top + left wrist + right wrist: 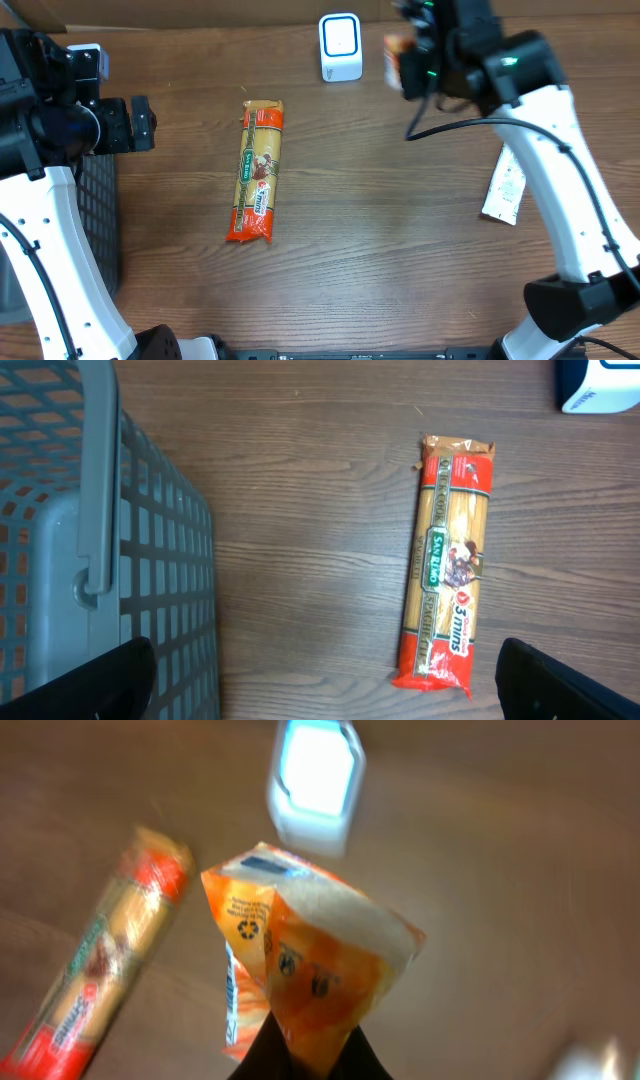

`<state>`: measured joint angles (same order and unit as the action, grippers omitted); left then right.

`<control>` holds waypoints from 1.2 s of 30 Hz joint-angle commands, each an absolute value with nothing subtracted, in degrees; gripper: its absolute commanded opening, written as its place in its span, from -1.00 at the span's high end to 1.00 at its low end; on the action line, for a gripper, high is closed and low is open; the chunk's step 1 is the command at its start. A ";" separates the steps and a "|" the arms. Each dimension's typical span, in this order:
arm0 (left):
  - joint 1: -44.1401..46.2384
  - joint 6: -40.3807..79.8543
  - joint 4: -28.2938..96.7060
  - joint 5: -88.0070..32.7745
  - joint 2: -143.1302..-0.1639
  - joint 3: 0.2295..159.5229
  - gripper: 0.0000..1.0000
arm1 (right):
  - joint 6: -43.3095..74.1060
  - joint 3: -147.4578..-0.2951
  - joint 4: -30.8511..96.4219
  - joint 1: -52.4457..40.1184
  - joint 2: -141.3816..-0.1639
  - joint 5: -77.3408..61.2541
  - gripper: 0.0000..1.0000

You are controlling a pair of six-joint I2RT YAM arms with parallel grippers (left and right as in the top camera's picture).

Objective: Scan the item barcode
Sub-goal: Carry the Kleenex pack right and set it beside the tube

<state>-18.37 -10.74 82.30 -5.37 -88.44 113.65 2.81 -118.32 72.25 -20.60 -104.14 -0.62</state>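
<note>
- A spaghetti pack [258, 172] lay mid-table, with a grey basket [160, 560] at the left and a white sachet [505, 187] at the right.
- We saw the right gripper [305, 1055] closed on the orange packet [300, 950], just beside the scanner [340, 46], the packet's long axis pointing there.
- The left gripper [325, 685] stood wide open and empty.

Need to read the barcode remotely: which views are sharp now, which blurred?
Right wrist: motion-blurred in the background, scanner smeared but orange packet fairly sharp, print unreadable. Left wrist: sharp, spaghetti pack lettering legible. Overhead: mostly sharp, only the right gripper with its packet blurred.
</note>
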 commanded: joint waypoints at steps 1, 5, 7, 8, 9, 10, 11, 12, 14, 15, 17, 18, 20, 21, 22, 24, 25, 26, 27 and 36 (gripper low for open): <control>-17.98 -11.60 82.28 -5.82 -88.82 113.56 -0.99 | 11.99 -116.20 79.92 -17.19 -103.77 -3.07 0.92; -17.98 -11.60 82.28 -5.80 -88.82 113.56 -0.99 | 11.99 -108.49 81.69 -13.65 -103.77 -1.37 0.93; -17.98 -11.60 82.28 -5.80 -88.82 113.56 -0.99 | 12.03 -103.66 80.25 -11.68 -103.77 -0.97 0.93; -17.98 -11.60 82.28 -5.80 -88.82 113.56 -1.00 | 12.29 -100.66 78.85 -10.46 -103.77 -0.97 0.93; -17.98 -11.60 82.28 -5.80 -88.82 113.56 -1.00 | 12.51 -98.02 77.38 -9.39 -103.77 -0.97 0.93; -17.98 -11.60 82.28 -5.82 -88.82 113.56 -0.99 | 13.06 -95.48 75.85 -8.25 -103.77 -0.97 0.93; -17.98 -11.60 82.28 -5.80 -88.82 113.56 -0.99 | 13.74 -92.99 74.11 -7.14 -103.77 -0.99 0.93; -17.98 -11.60 82.30 -5.80 -88.82 113.56 -1.00 | 13.78 -90.32 71.96 -5.98 -103.77 -1.02 0.93; -17.98 -11.60 82.28 -5.80 -88.82 113.56 -0.99 | 13.72 -85.52 67.57 -4.08 -103.77 -0.97 0.93; -17.98 -11.60 82.30 -5.80 -88.82 113.56 -0.99 | 13.50 -83.22 65.23 -3.20 -103.77 -0.99 0.92; -17.98 -11.60 82.30 -5.80 -88.82 113.56 -0.99 | 13.02 -79.20 60.84 -1.91 -103.77 -1.02 0.92; -17.98 -11.60 82.28 -5.82 -88.82 113.56 -0.99 | 11.94 -77.25 58.54 -1.45 -103.77 -1.02 0.92; -17.98 -11.60 82.28 -5.82 -88.82 113.56 -0.99 | 10.41 -74.78 55.53 -1.13 -103.77 -1.02 0.79; -17.98 -11.60 82.30 -5.82 -88.82 113.56 -0.99 | 9.96 -73.93 54.46 -1.10 -103.77 -0.95 0.72; -17.98 -11.60 82.28 -5.80 -88.82 113.56 -0.99 | 9.76 -73.23 53.60 -1.10 -103.77 -0.97 0.65; -17.98 -11.60 82.30 -5.80 -88.82 113.56 -1.00 | 9.76 -72.58 53.19 -1.10 -103.77 -0.95 0.55; -17.98 -11.60 82.30 -5.80 -88.82 113.56 -0.99 | 9.78 -72.58 53.39 -1.10 -103.77 -0.93 0.53; -17.98 -11.60 82.28 -5.80 -88.82 113.56 -0.99 | 9.82 -72.60 53.47 -1.10 -103.77 -0.95 0.45; -17.98 -11.60 82.28 -5.82 -88.82 113.56 -0.99 | 9.82 -72.66 53.67 -1.10 -103.77 -0.95 0.21; -18.02 -11.60 82.28 -5.80 -88.82 113.56 -0.99 | 9.78 -87.46 66.52 -1.58 -103.70 -4.16 -0.10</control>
